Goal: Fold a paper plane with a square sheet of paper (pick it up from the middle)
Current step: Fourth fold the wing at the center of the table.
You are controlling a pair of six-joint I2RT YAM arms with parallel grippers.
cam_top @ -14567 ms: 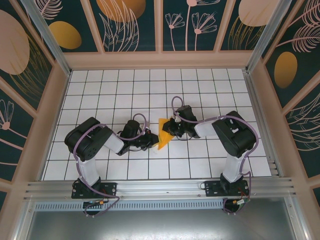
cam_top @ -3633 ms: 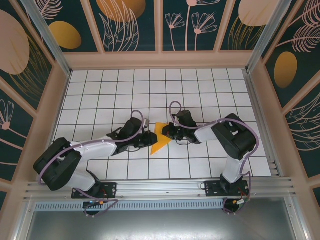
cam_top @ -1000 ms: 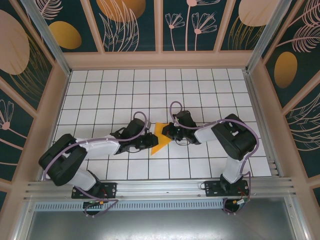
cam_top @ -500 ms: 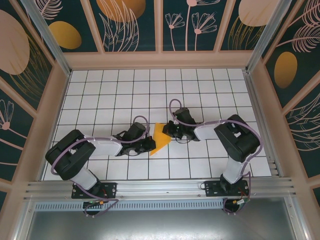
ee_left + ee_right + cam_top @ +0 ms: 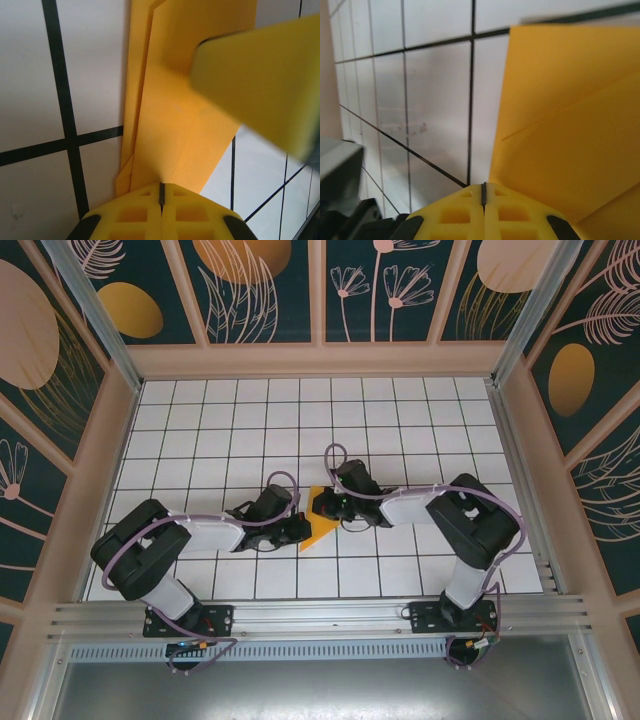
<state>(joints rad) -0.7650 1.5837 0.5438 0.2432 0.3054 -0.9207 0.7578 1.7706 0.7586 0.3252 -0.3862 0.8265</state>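
Near edge: aluminium rail [image 5: 320,618] runs the width of the table [image 5: 300,410], with both arm bases bolted just behind it.

Left arm [image 5: 200,532] lies low and stretched toward the middle. Right arm [image 5: 470,525] bends inward from the other side. The two wrists nearly meet a few tile rows in from the rail.

Sheet of paper [image 5: 320,527]: orange-yellow, folded to a pointed wedge, sitting between the two grippers near the table centre, its tip toward the rail.

Left gripper [image 5: 301,528]: jaws together. In the left wrist view the seam between the fingers is closed and the folded layers of the sheet [image 5: 185,125] run straight into the tips [image 5: 161,210], so it is clamped on the paper's edge.

Right gripper [image 5: 325,508]: jaws together too. In the right wrist view the paper [image 5: 570,125] passes beneath the tips [image 5: 483,210]. Cannot tell whether it pinches or only presses.

Grippers are just beside each other, with little room between them.

Beyond: bare tiles back to the rear wall [image 5: 320,290]. Wide open tile on both flanks out to the side walls.
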